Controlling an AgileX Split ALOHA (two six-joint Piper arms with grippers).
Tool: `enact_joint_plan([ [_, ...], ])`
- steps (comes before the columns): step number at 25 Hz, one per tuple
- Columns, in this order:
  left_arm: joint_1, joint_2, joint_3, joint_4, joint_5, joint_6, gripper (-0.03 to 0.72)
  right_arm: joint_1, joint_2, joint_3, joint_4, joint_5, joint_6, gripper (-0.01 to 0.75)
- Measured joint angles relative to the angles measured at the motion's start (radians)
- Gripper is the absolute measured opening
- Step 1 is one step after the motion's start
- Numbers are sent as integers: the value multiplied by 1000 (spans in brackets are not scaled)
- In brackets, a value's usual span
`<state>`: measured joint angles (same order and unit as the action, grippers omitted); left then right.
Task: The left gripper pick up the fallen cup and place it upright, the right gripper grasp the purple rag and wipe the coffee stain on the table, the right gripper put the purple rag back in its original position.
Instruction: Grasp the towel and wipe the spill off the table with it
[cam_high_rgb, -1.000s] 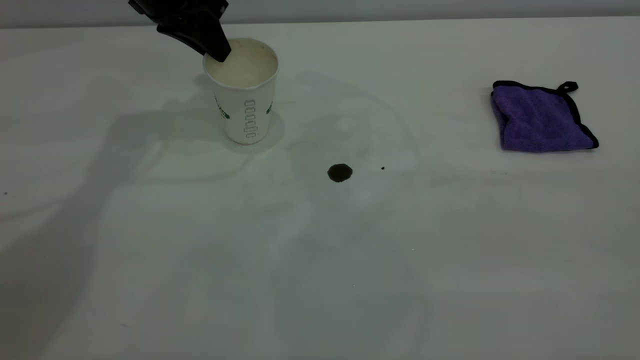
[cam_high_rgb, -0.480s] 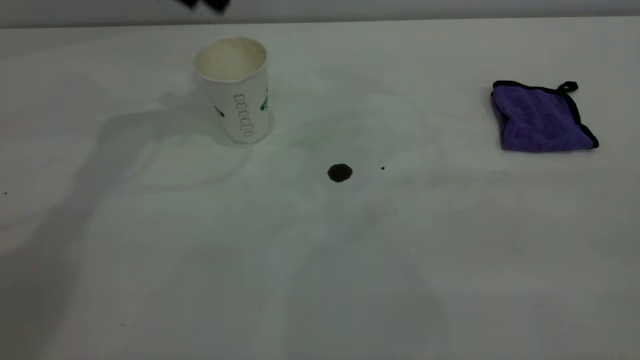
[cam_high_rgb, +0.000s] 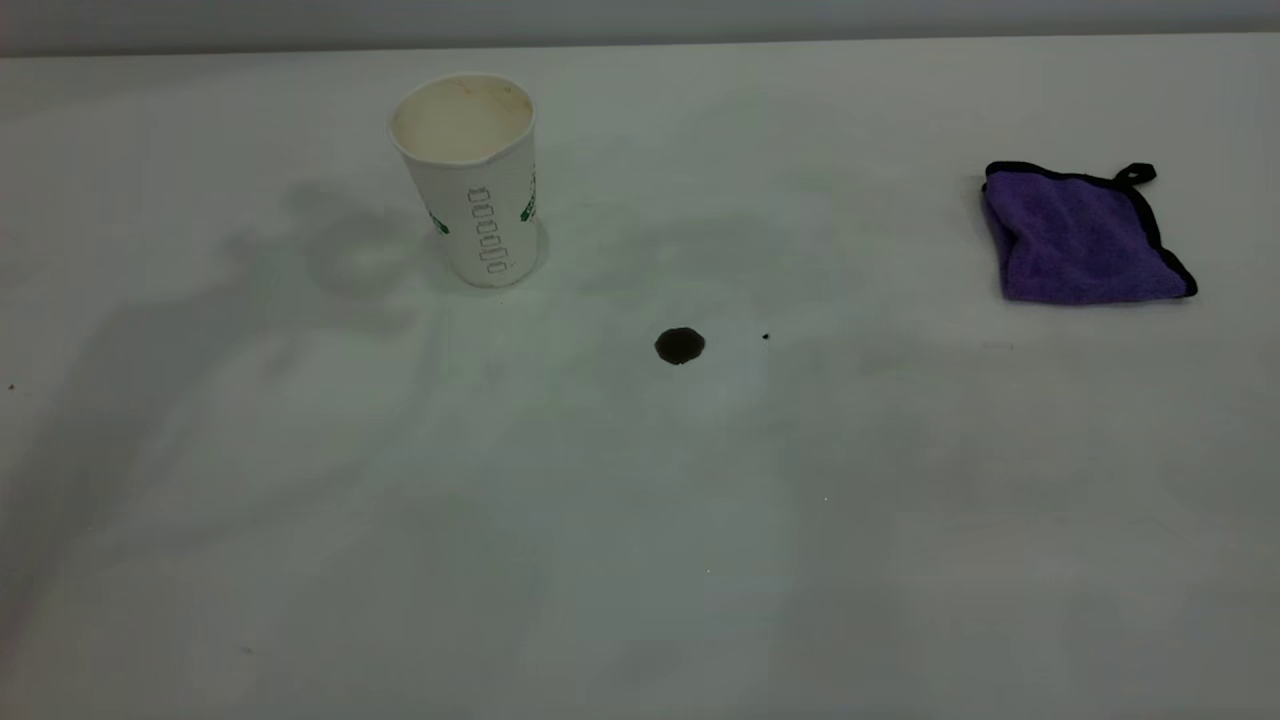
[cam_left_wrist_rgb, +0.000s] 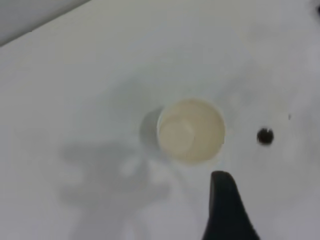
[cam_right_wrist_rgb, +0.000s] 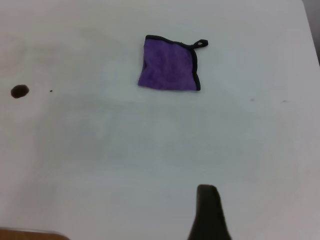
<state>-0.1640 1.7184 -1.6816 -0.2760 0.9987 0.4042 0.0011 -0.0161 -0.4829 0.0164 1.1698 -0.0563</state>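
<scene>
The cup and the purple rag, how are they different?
The cup stands upright and tall; the purple rag lies flat and folded. The cup is white with green marks; the rag is purple with black edging and a corner loop. The cup sits left of the coffee stain, the rag right. Both rest untouched on the table.

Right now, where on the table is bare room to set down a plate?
The near table, in front of the cup, coffee stain and purple rag, is bare. Bare too: between stain and rag. Nowhere is crowded.
</scene>
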Motion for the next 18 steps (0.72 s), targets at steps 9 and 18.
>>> enact_joint_plan([
  [9, 0, -236, 18, 246, 169, -303, 450, 0, 0, 0, 0, 0, 0, 588],
  [18, 0, -620, 326, 249, 170, -391, 443, 0, 0, 0, 0, 0, 0, 588],
])
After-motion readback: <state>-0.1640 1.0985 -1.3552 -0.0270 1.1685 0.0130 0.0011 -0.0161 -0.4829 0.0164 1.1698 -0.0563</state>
